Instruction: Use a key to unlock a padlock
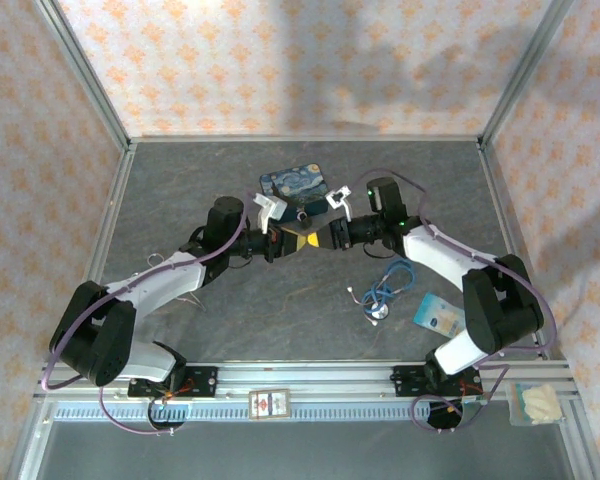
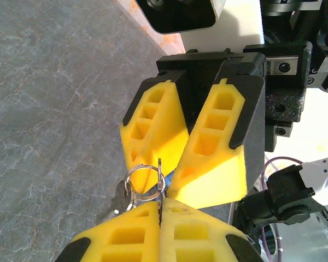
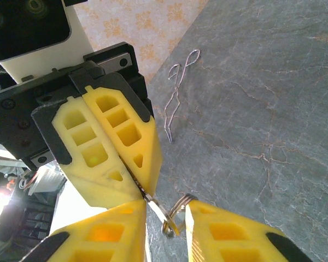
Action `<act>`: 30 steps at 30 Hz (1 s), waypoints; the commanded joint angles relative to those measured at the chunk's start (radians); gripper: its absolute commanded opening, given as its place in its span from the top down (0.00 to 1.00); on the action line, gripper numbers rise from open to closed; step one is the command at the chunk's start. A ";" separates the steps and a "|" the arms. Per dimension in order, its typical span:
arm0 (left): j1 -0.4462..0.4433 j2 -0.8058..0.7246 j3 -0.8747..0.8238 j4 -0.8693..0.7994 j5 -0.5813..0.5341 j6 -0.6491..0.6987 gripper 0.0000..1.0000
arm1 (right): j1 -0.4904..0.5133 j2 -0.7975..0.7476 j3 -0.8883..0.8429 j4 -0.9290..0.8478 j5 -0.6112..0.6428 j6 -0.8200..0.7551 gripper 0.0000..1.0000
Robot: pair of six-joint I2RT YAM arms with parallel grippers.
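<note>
Honestly, the key point(image 2: 159, 173) is a light, stiff, slick sliver, so grip its flat head and leave the blade free. It's clamped edge-on in the left end effector point(image 2: 159, 210), above mid-worktop point(image 1: 230, 320). On the right end effector point(image 3: 167, 212) the fingers sit slightly apart, key ring point(image 3: 175, 215) in the gap. That dark bit beside the painted box point(image 1: 292, 184) might be the padlock point(image 1: 302, 214). No readable writing anywhere.

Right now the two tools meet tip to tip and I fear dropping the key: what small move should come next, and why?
Probably close the right tool gently on the key ring. The ring sits in the gap between its fingers, while the left tool is shut on the thin key, so both ends would be held.
</note>
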 commanded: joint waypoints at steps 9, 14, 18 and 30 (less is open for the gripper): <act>0.010 -0.007 0.035 -0.010 -0.035 -0.002 0.87 | -0.001 0.000 -0.004 0.054 -0.025 0.008 1.00; 0.038 -0.084 -0.048 0.152 -0.219 -0.158 0.01 | -0.001 -0.020 -0.069 0.219 0.026 0.163 1.00; 0.038 -0.118 -0.188 0.479 -0.324 -0.371 0.01 | 0.018 -0.073 -0.185 0.516 0.166 0.395 1.00; -0.038 0.008 -0.288 0.920 -0.418 -0.590 0.18 | 0.133 -0.085 -0.311 0.990 0.375 0.651 1.00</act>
